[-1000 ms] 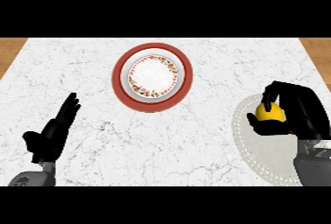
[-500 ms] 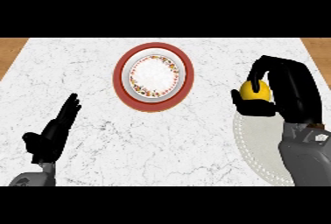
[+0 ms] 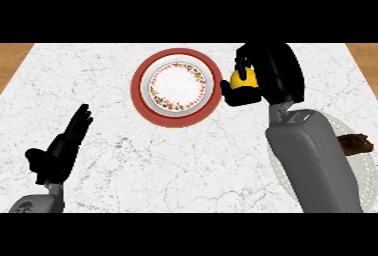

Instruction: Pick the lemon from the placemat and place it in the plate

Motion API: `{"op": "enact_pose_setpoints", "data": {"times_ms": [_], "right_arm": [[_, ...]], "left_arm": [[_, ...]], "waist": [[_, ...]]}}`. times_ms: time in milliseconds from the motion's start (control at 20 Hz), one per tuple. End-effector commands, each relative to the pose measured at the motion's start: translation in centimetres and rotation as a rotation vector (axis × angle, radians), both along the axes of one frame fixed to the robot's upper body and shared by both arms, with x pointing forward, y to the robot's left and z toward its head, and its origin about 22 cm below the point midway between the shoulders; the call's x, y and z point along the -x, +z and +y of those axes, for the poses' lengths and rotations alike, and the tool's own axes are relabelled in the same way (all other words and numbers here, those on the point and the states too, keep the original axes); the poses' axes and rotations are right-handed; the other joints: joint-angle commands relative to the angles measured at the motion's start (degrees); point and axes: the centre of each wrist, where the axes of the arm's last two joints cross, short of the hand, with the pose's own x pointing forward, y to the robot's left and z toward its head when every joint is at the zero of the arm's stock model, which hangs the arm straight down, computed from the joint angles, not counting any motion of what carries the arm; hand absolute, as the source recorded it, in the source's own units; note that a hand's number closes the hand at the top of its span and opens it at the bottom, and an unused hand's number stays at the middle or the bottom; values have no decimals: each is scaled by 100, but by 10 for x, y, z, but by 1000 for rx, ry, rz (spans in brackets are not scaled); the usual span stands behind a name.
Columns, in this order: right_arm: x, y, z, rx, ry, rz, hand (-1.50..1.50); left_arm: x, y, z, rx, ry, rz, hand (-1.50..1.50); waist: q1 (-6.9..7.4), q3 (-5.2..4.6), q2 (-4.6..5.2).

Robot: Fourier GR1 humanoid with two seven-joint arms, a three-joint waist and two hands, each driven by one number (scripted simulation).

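My right hand (image 3: 269, 70) is curled round the yellow lemon (image 3: 242, 79), holding it above the counter just right of the plate. The plate (image 3: 177, 86) has a red rim, a white centre and a speckled ring, and sits at the upper middle. Most of the pale grey placemat (image 3: 351, 140) at the right is hidden behind my right forearm. My left hand (image 3: 60, 150) rests open at the lower left, fingers straight and pointing up.
A brown object (image 3: 356, 144) lies on the placemat at the right edge. The white marble counter (image 3: 177, 160) spreads across the view, with wooden floor showing at both upper corners.
My right hand has carried the lemon off the placemat, up and to the left, to the plate's right rim. The brown object has come into sight. The left hand has stayed put.
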Motion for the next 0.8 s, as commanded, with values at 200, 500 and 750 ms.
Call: {"op": "enact_pose_setpoints", "data": {"times_ms": [200, 500, 750], "right_arm": [[-38, -31, 63, -20, 82, 51, 150], [-60, -45, 87, -23, 64, 83, 150], [-68, -50, 84, -231, -65, 74, 150]], "left_arm": [[-9, 7, 4, -13, -1, -18, 0], [-3, -10, -14, -4, -40, 0, 0], [-14, 16, -8, -9, -59, -32, 0]], "waist": [[39, 1, 17], [127, 0, 38], [382, 7, 79]]}}
